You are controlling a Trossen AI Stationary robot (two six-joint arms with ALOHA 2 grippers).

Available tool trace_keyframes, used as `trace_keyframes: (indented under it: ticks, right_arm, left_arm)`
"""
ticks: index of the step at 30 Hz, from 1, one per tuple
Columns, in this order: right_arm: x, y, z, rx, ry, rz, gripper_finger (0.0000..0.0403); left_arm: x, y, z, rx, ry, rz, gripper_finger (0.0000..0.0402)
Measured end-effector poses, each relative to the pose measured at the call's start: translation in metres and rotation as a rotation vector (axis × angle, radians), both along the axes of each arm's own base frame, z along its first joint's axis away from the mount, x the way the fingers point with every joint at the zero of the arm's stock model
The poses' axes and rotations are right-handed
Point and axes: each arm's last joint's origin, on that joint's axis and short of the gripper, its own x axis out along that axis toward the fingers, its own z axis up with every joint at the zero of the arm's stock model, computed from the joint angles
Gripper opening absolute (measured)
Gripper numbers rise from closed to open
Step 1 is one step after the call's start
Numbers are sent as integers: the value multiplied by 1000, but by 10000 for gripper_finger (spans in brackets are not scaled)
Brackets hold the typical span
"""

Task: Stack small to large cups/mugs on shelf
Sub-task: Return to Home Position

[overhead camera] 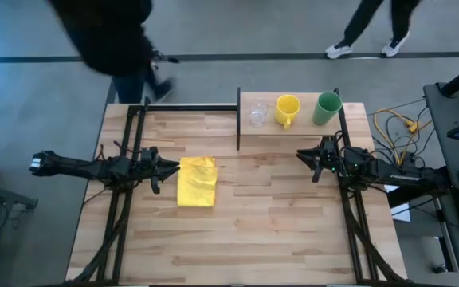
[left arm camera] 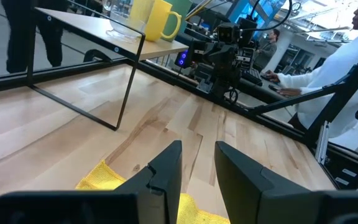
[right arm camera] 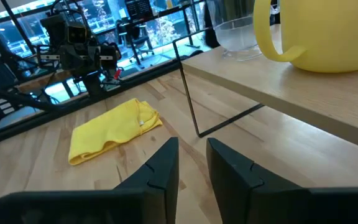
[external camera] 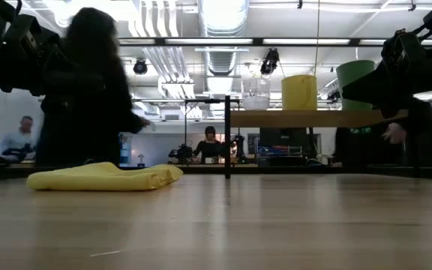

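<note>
Three vessels stand upright in a row on the raised light-wood shelf [overhead camera: 293,127] at the table's far side: a small clear glass cup [overhead camera: 257,115], a yellow mug [overhead camera: 287,110] with its handle toward the near side, and a green cup [overhead camera: 326,108]. My left gripper [overhead camera: 176,166] hovers at the table's left, by the left edge of a folded yellow cloth [overhead camera: 197,181], its fingers a little apart and empty. My right gripper [overhead camera: 301,155] hovers just in front of the shelf's near edge, its fingers a little apart and empty.
The shelf stands on thin black posts [overhead camera: 238,119] with open space beneath it. The yellow cloth lies flat on the slatted tabletop [overhead camera: 253,231], left of centre. People move in the room beyond the far edge.
</note>
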Motion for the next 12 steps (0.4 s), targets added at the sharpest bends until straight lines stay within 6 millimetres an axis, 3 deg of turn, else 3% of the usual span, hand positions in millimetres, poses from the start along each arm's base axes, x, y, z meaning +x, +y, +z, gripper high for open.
trace_keyframes:
  ticks: [12]
  right_arm:
    - [0, 0, 0, 0, 0, 0, 75]
  left_arm:
    - [0, 0, 0, 0, 0, 0, 82]
